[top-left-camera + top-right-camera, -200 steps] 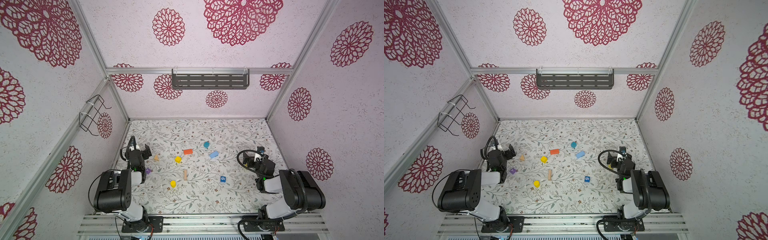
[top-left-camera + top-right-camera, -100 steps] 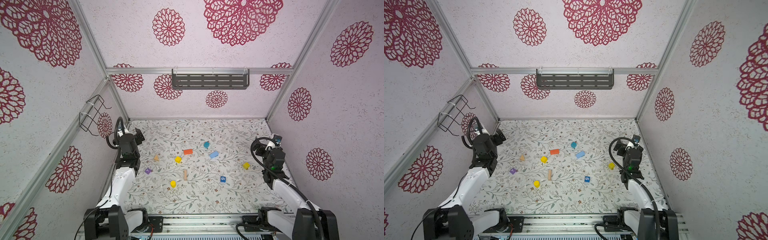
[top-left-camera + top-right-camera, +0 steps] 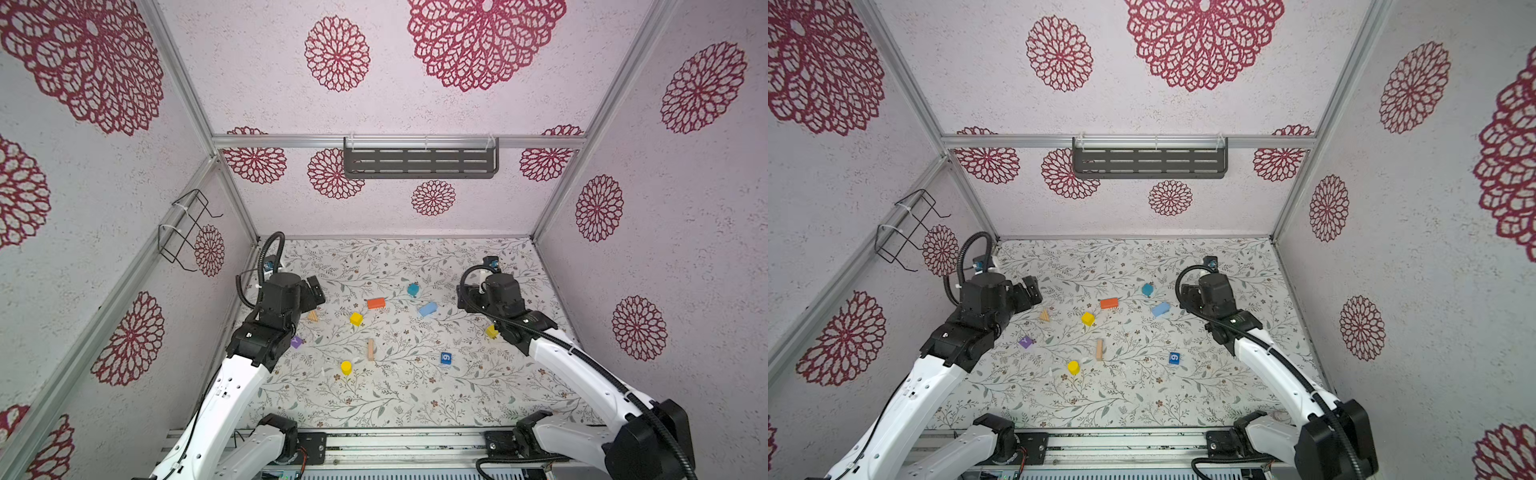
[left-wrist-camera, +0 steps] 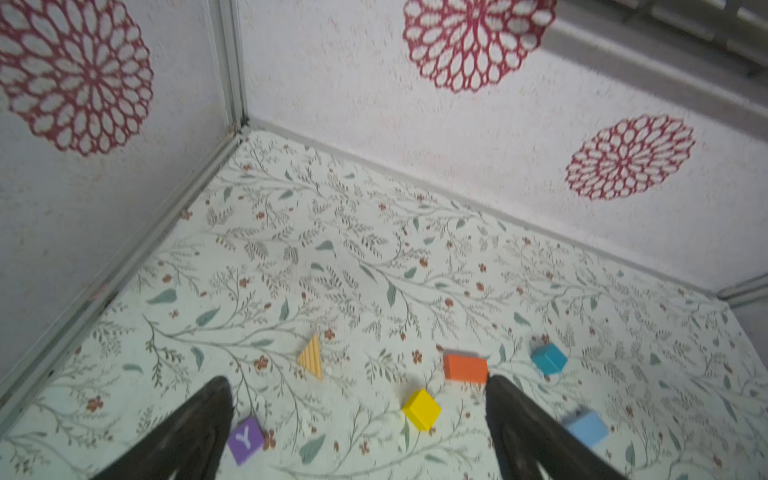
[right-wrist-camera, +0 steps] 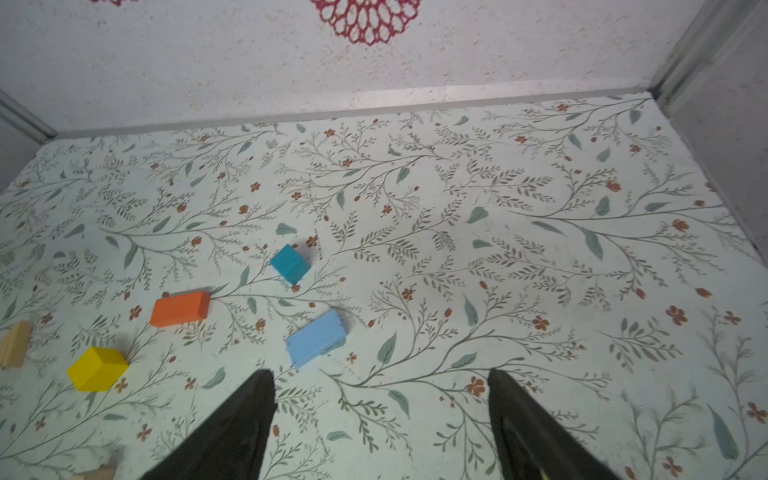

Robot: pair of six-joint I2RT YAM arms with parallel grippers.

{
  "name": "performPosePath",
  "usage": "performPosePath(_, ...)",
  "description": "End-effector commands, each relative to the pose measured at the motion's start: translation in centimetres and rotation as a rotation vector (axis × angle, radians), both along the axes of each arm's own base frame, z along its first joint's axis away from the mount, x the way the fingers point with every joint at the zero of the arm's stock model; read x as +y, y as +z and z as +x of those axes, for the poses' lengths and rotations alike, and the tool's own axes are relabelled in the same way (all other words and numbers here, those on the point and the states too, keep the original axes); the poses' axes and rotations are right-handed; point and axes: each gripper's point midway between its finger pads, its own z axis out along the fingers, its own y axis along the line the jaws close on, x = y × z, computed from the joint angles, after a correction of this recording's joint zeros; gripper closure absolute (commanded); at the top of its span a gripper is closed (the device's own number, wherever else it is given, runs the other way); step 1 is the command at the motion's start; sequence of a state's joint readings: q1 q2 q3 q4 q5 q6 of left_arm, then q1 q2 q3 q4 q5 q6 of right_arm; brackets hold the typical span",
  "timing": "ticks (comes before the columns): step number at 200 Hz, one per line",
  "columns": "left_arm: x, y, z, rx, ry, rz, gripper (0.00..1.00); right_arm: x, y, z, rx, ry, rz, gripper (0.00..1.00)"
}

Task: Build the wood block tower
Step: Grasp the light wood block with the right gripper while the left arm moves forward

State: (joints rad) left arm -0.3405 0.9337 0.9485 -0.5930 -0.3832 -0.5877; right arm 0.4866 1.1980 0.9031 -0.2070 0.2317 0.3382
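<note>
Top views: no tower yet; the blocks (image 3: 370, 349) lie singly, well apart, on the table (image 3: 415, 399), orange brick (image 3: 376, 303), teal cube (image 3: 413, 289), light blue brick (image 3: 427, 308) and yellow cylinder (image 3: 345, 367) among them, so each needs fetching in turn. Left wrist view: left gripper (image 4: 356, 379) gapes wide and empty above the table, a yellow cube (image 4: 422, 409) framed in its gap, probably the approach to a pick. Right wrist view: right gripper (image 5: 381, 372) is spread too, holding nothing, near the light blue brick, likely its target.
</note>
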Motion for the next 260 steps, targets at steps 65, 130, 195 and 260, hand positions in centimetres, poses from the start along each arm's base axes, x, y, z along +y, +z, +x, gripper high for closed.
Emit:
performPosePath(65,-6.0,-7.8,-3.3,0.139,-0.139,-0.133,0.03,6.7,-7.3,-0.1,0.288,0.152,-0.11,0.01)
performPosePath(130,-6.5,-9.9,-3.8,0.164,-0.175,-0.066,0.01,9.9,-11.8,0.6,0.438,0.394,-0.222,0.15)
performPosePath(195,-6.2,-9.7,-4.7,0.14,-0.164,-0.129,0.27,13.3,-10.7,-0.7,0.471,0.264,-0.142,0.42)
performPosePath(260,-3.4,-8.9,-6.8,0.156,-0.088,-0.08,0.05,22.0,-10.9,-5.5,0.495,0.326,-0.088,0.46)
